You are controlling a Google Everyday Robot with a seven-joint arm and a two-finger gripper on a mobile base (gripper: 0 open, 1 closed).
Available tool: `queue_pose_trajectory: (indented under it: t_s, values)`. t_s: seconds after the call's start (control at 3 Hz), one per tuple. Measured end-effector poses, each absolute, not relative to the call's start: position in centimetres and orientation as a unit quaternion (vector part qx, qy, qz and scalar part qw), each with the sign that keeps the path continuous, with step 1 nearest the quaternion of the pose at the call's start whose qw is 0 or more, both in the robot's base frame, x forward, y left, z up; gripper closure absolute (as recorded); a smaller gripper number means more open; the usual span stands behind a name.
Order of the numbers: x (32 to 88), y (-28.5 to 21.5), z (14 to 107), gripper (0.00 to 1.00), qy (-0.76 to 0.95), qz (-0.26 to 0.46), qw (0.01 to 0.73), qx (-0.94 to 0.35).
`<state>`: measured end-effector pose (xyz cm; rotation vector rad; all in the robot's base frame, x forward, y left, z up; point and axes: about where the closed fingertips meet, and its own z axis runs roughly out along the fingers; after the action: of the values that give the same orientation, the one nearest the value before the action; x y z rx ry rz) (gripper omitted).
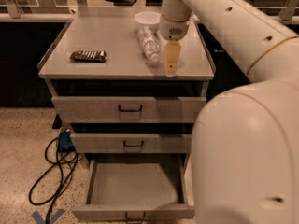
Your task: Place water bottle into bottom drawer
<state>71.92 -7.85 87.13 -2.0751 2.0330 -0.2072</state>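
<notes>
The water bottle (148, 44) lies on its side on the grey cabinet top, about midway back and right of centre, just in front of a white bowl (147, 18). My gripper (171, 62) hangs down from the white arm over the cabinet top, just to the right of the bottle and close to the surface. It holds nothing that I can see. The bottom drawer (135, 213) is pulled out and its tray looks empty. The middle drawer (133, 143) and the top drawer (130, 109) are slightly out.
A dark flat packet (88, 56) lies on the left of the cabinet top. A black cable (51, 181) and a blue plug (64, 141) lie on the speckled floor left of the cabinet. My arm's large white body (247, 157) fills the right foreground.
</notes>
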Motion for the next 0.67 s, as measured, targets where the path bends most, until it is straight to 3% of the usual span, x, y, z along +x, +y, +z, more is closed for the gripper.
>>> queue_pose_trajectory:
  t_s: [0.67]
  values:
    - [77.4,-7.1,84.6,0.0,0.705,-0.057,0.126,-0.696]
